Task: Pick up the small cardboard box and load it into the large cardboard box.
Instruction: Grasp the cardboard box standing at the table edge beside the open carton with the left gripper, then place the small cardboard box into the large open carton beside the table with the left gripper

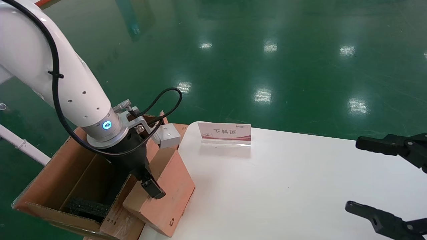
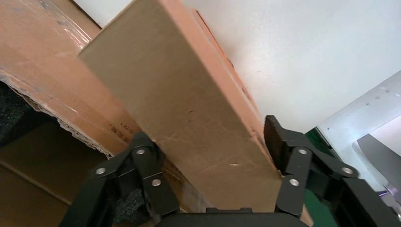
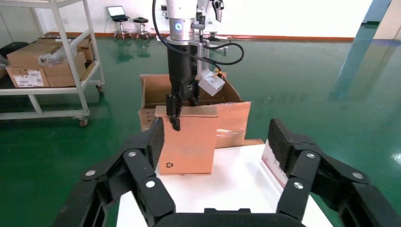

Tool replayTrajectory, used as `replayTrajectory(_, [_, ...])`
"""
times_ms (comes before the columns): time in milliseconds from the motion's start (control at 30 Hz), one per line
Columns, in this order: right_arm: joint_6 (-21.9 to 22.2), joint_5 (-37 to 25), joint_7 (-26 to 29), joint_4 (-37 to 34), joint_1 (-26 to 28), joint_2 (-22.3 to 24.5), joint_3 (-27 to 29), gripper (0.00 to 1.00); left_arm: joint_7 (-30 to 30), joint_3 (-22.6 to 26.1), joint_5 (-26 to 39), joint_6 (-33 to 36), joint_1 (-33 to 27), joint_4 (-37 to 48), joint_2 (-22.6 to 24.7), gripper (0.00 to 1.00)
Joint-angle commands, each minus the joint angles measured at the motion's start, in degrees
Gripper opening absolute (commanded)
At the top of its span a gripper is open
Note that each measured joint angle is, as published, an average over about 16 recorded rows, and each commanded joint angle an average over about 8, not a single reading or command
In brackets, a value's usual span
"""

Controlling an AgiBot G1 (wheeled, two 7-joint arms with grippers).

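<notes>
1. Carton position: the small cardboard box [image 1: 163, 196] stands on end at the tabletop [image 1: 283, 186] edge, touching the large cardboard box [image 1: 50, 180] flap.
2. The left hand [image 1: 151, 186] straddles its top edge; the large box's opening lies just leftward.
3. The right hand [image 1: 387, 181] hangs spread, well apart.

Table sign [image 1: 224, 132]: "下料区". Small cardboard box [image 1: 166, 196]: black recycling symbol [image 1: 171, 221].
</notes>
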Motion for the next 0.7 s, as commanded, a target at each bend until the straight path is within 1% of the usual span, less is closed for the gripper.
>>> replayTrajectory(33, [0.0,0.0,0.0,0.0,0.0,0.0,0.0,0.0,-0.01,-0.01,-0.01,0.01,-0.01,0.0,-0.01,0.0])
replayTrajectory(433, [0.0,0.0,0.0,-0.01,0.0,0.0,0.0,0.0,0.3,-0.18,-0.21,0.03,-0.18,0.63,0.11,0.0])
replayTrajectory(700, [-0.01,0.01,-0.02,-0.04,0.02,0.0,-0.03,0.0,1.85,-2.37,-2.34,-0.33,-3.1,1.59,-1.39,0.0])
